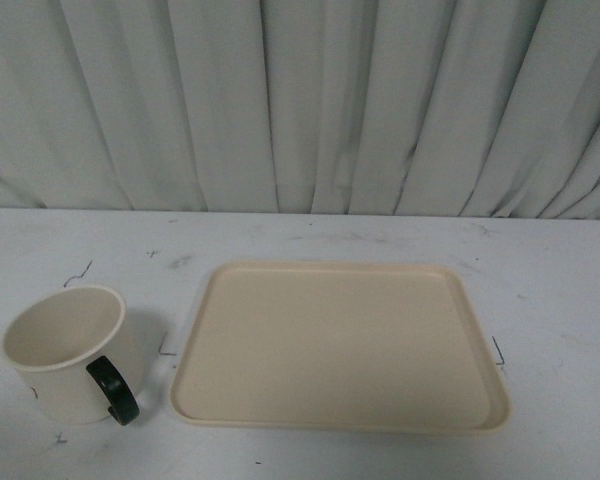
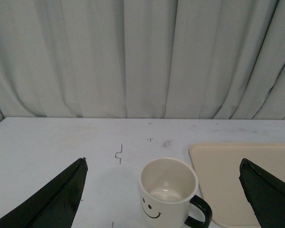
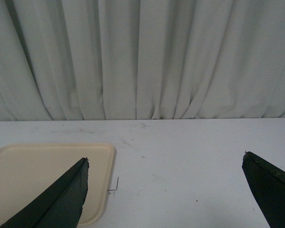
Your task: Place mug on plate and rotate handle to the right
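The cream-white mug [image 1: 65,350] stands upright on the white table, left of the plate. Its black handle [image 1: 114,389] points toward the front right. The beige plate [image 1: 340,345] lies flat and bare at the middle right. Neither gripper shows in the front view. In the left wrist view the mug [image 2: 167,194] shows its smiley face, with the handle [image 2: 199,212] toward the plate [image 2: 249,183]. My left gripper [image 2: 164,164] is open, its fingers apart on either side of the mug. My right gripper [image 3: 165,164] is open over bare table beside the plate [image 3: 33,175].
A white pleated curtain [image 1: 300,100] closes off the back of the table. The white tabletop [image 1: 560,270] carries small dark scuff marks [image 1: 77,273].
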Available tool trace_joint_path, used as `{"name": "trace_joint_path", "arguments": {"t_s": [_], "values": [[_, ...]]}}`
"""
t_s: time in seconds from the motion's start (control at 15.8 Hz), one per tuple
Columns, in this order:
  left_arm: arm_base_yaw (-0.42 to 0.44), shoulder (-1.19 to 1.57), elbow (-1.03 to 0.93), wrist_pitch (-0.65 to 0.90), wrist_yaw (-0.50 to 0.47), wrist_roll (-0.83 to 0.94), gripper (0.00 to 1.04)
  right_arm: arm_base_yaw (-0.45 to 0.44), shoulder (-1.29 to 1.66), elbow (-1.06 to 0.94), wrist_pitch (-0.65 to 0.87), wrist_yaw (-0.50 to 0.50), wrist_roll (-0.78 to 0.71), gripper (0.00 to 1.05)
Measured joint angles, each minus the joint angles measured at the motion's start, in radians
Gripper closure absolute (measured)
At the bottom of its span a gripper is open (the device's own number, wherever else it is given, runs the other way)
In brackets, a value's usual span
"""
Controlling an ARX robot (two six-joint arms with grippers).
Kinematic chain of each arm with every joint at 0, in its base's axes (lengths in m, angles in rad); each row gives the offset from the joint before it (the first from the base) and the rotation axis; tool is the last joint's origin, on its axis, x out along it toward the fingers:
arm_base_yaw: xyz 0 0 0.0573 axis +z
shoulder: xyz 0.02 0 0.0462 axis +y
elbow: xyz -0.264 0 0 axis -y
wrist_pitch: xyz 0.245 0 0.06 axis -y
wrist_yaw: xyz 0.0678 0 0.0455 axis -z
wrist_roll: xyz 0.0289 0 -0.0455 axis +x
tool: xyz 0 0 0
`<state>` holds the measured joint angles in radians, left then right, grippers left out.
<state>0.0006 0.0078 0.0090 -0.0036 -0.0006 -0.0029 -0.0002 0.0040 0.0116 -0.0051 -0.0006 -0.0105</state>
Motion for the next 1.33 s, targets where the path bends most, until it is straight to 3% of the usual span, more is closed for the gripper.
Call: {"name": "trace_joint_path", "arguments": {"t_s": [1.2, 1.33], "values": [[0.0, 0.0, 0.0, 0.0, 0.0, 0.0, 0.07, 0.0, 0.0, 0.0, 0.0, 0.0, 0.0, 0.06], [-0.115, 0.217, 0.135, -0.261, -0.242, -0.095, 0.07, 0.0, 0.0, 0.0, 0.0, 0.0, 0.0, 0.06]]}}
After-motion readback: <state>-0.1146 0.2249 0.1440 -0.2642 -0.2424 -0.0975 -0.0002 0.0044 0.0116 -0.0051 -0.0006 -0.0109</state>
